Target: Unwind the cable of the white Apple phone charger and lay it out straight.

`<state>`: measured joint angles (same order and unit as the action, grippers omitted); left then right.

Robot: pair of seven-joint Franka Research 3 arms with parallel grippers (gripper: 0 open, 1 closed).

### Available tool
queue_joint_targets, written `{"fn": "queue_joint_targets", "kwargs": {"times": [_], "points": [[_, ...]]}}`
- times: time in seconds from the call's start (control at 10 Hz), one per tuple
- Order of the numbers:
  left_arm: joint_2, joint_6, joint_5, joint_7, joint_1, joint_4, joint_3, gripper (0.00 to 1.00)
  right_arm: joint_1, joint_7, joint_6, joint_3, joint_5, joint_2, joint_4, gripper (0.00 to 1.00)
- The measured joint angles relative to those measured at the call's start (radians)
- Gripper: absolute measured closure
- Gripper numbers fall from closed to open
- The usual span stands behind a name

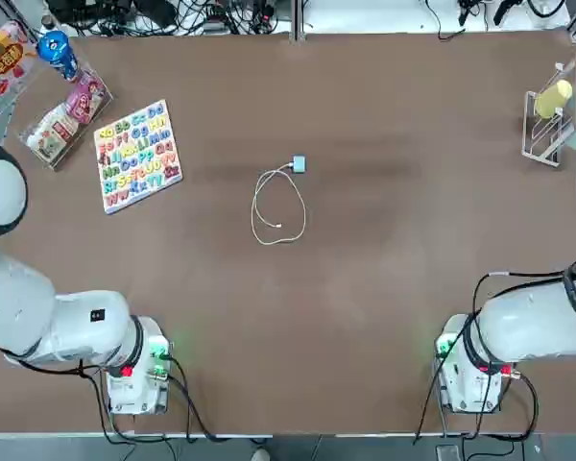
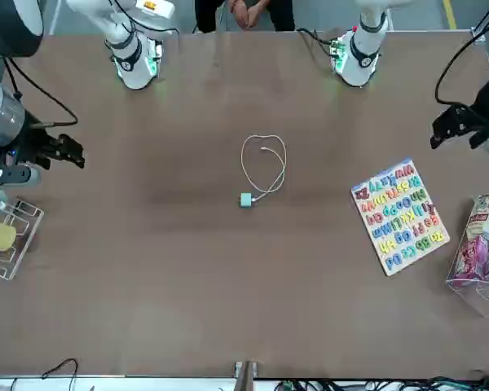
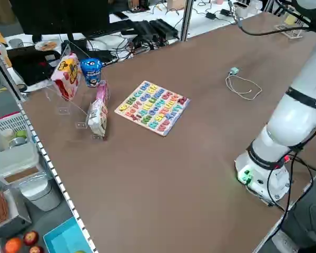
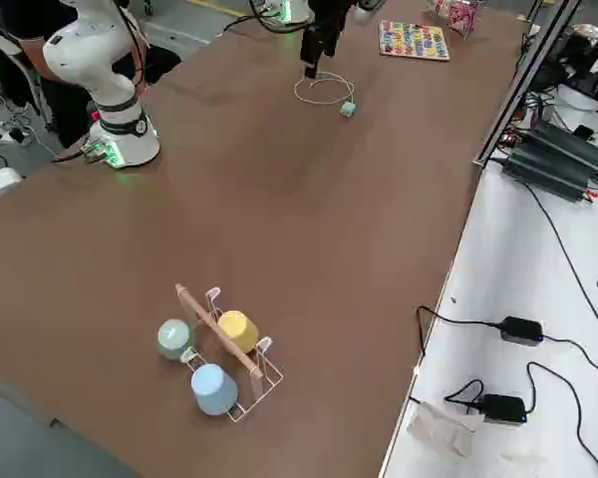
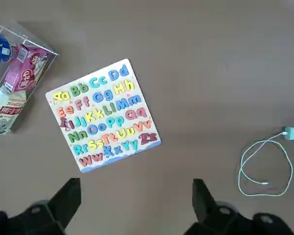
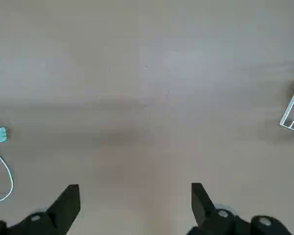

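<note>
Looped cable (image 1: pixel 276 207) and charger (image 1: pixel 299 164) mid-table, seemingly well clear of both open jaws.

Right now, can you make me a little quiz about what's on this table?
1. True or false: the cable lies in a loop.
2. What touches the white Apple phone charger? A) left tool B) right tool C) neither tool
3. Fill in: the alphabet puzzle board lies on the robot's ____ side of the table.

Key:
1. True.
2. C. The left tool and right tool both hang open above the table, far from the charger.
3. Left.
</note>
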<state>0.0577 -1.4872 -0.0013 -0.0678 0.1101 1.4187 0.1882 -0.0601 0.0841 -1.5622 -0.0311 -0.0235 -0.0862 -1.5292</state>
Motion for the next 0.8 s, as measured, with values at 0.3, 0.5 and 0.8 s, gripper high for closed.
{"fn": "queue_joint_targets", "kwargs": {"times": [0.3, 0.5, 0.8], "points": [[0.000, 0.000, 0.000, 0.000, 0.000, 0.000, 0.001, 0.00, 0.000, 0.000, 0.000, 0.000, 0.000, 0.000, 0.000, 0.00], [0.000, 0.001, -0.018, 0.006, -0.012, 0.002, 0.010, 0.00, 0.000, 0.000, 0.000, 0.000, 0.000, 0.000, 0.000, 0.00], [0.044, 0.006, -0.079, 0.001, -0.047, 0.022, 0.076, 0.00, 0.000, 0.000, 0.000, 0.000, 0.000, 0.000, 0.000, 0.00]]}}
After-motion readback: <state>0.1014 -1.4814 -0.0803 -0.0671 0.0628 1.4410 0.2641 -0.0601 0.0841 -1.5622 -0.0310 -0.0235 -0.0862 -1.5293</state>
